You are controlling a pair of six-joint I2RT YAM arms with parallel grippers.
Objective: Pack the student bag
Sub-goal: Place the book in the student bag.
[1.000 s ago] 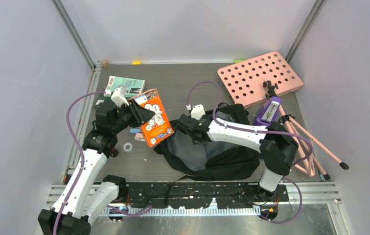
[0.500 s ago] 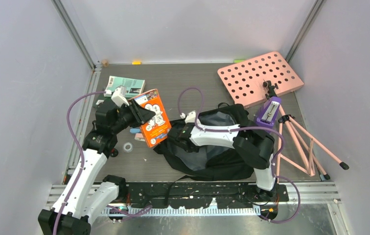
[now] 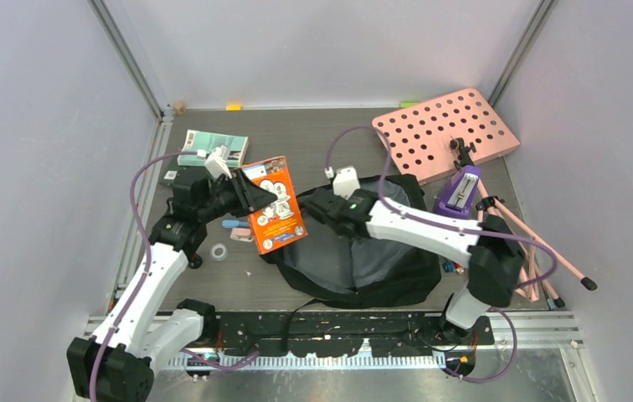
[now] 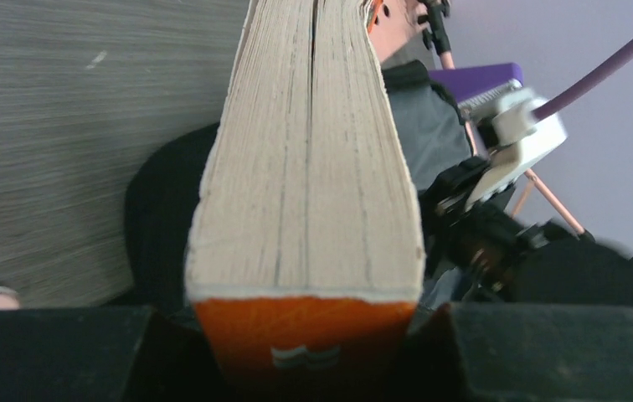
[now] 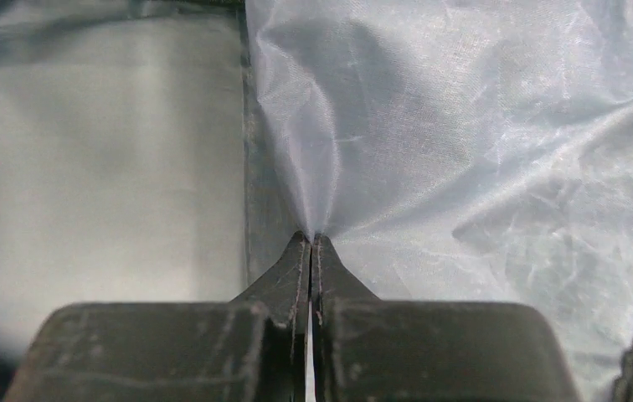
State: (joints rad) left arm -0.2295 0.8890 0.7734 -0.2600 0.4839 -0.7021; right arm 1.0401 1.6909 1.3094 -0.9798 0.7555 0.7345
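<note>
The backpack (image 3: 397, 285) lies open mid-table (image 3: 313, 134), its grey lining (image 5: 464, 126) pinched in the tightly closed right gripper (image 5: 311, 244), apparently to hold the mouth wide, while the left gripper (image 3: 250, 195) clamps an orange book (image 3: 275, 205) just beside that opening, ready to slide in.

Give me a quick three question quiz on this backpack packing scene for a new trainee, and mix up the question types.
1. True or false: the orange book already lies inside the student bag.
2. Pick one: the right tool is shut on A, the grey lining; B, the orange book; C, the pink board.
3. Short answer: which tool holds the orange book?

Key: 1 false. 2 A. 3 the left tool.
</note>
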